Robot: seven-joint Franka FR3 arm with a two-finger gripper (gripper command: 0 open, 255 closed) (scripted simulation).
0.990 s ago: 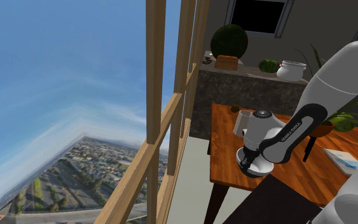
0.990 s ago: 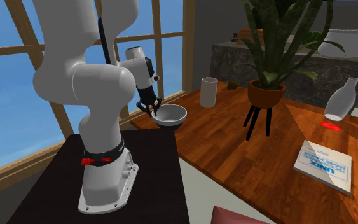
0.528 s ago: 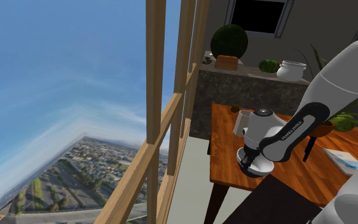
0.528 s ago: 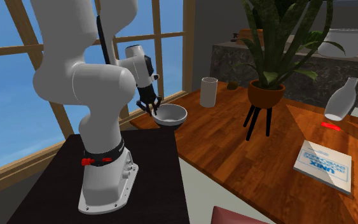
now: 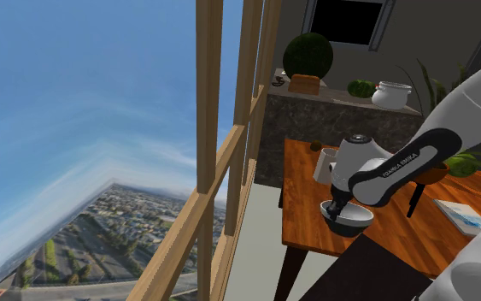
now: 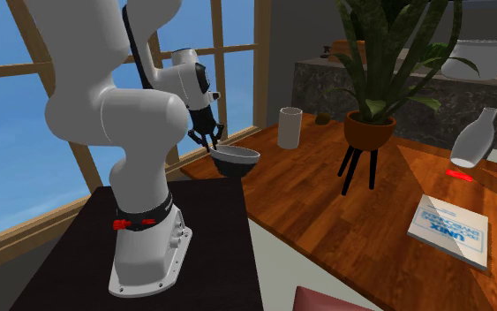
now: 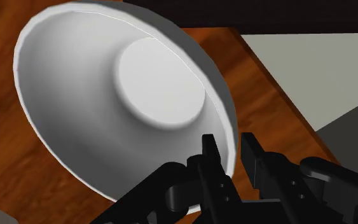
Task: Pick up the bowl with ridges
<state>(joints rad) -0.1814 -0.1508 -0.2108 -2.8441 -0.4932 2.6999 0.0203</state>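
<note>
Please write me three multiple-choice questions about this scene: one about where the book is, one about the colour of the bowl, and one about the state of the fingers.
1. Where does the book lie?
A) on a chair
B) on the table
C) on a shelf

2. What colour is the bowl?
A) red
B) blue
C) grey

3. How are the fingers?
A) shut on the bowl's rim
B) open, away from the bowl
C) shut on nothing

Answers: 1 B, it rests flat on the wooden top. 2 C, it looks grey-white inside and dark grey outside. 3 A, the wrist view shows the rim clasped between them.
</note>
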